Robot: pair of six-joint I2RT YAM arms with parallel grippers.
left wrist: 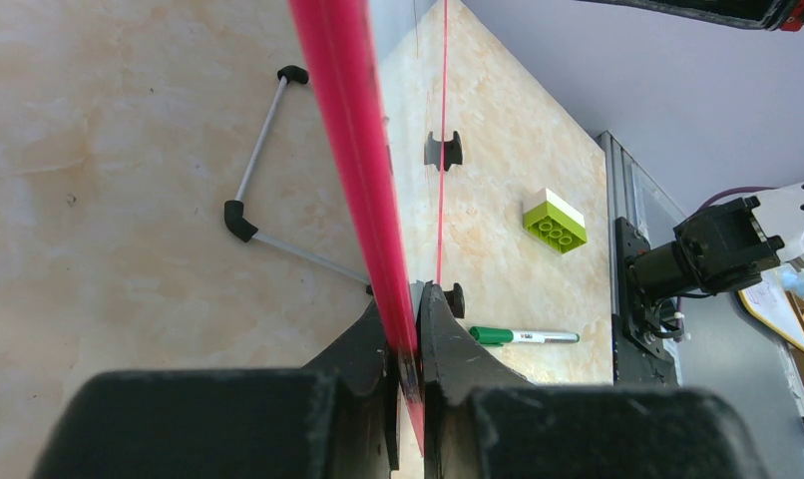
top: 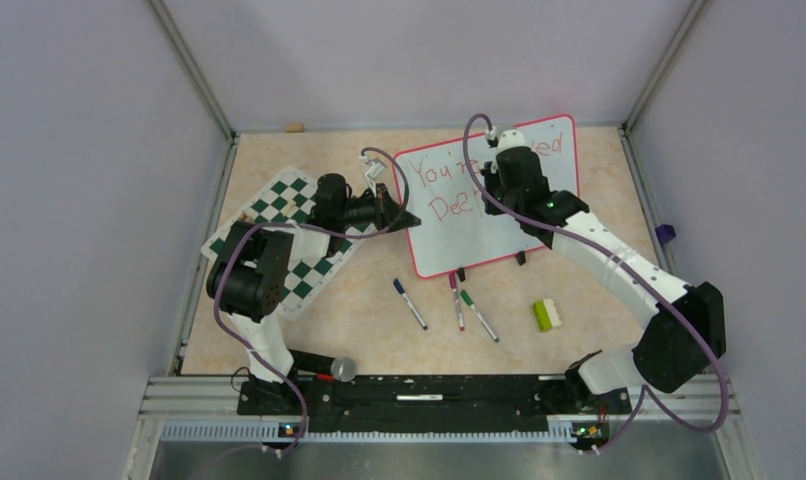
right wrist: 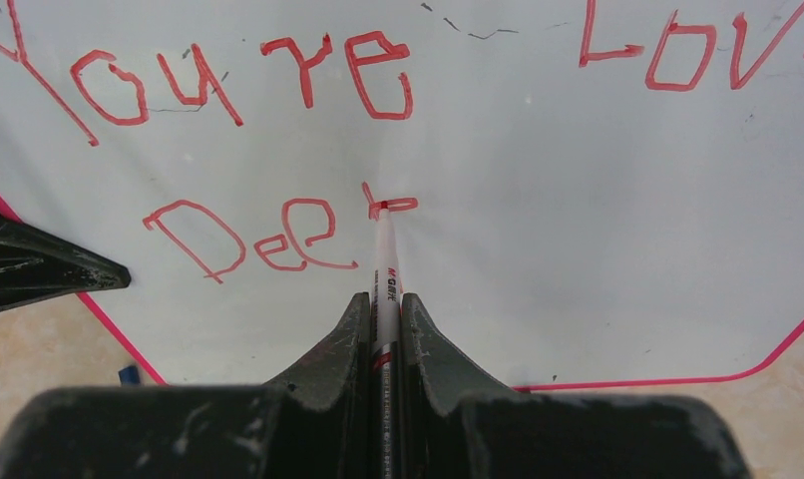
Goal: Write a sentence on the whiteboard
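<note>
Past the loose markers (top: 457,303), the whiteboard (top: 479,235) is standing toward the far right. The left gripper (left wrist: 406,304) is pinching its left edge; the right gripper (right wrist: 383,304) is squeezing the red marker (right wrist: 384,244), tip touching. Guessing too much push is going to skid the stroke or rock it.

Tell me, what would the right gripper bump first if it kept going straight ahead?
The whiteboard: the marker in the right gripper already seems to touch its face.
</note>
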